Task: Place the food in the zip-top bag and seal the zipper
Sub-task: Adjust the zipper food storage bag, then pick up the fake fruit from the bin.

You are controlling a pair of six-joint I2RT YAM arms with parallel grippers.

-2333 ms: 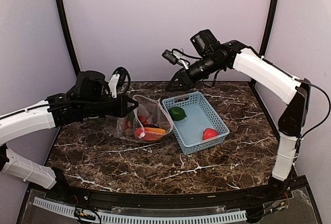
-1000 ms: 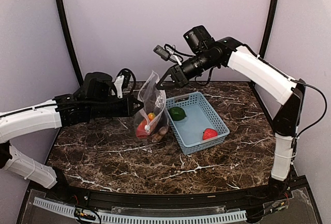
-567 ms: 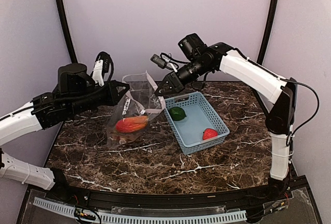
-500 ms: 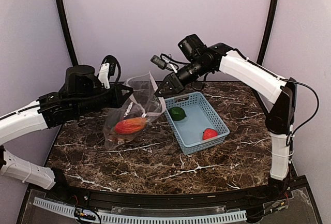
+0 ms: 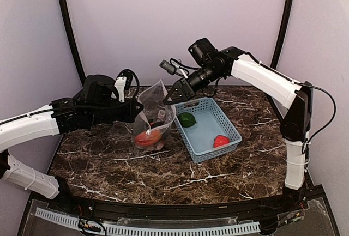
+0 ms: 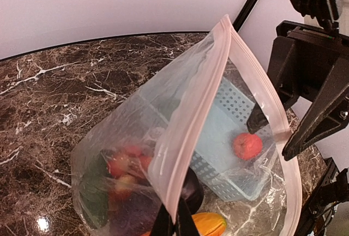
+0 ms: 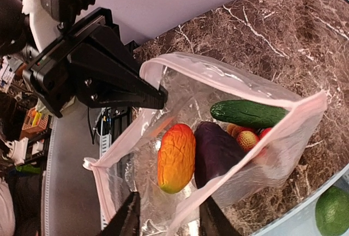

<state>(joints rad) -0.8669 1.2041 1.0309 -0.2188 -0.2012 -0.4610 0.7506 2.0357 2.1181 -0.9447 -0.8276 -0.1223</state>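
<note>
Left gripper [image 5: 139, 114] is pressed together on the left rim of the zip-top bag [image 5: 153, 120], holding it up just left of the basket [image 5: 206, 132]. Right gripper [image 7: 170, 217] is spread, the opposite rim between its jaws, unclamped. Mango [image 7: 175, 157] and eggplant [image 7: 215, 151] sit inside; green fruit [image 5: 187, 119] and strawberry [image 5: 221, 141] lie in the basket. Loading seems half done: next the right gripper should fetch the green fruit while the mouth is kept wide.

I see the zip-top bag [image 5: 155, 102] upright, clear, its mouth gaping. The pale pink zipper [image 6: 192, 129] is unsealed, its two strips well apart. At the bottom lie the orange mango [image 7: 175, 157], purple eggplant [image 7: 215, 150], a green cucumber [image 7: 248, 113] and the red-yellow balls [image 7: 246, 137]. A round green fruit [image 5: 187, 119] and the red strawberry [image 5: 221, 141] lie outside it — in the blue basket [image 5: 206, 131] just beside.
</note>
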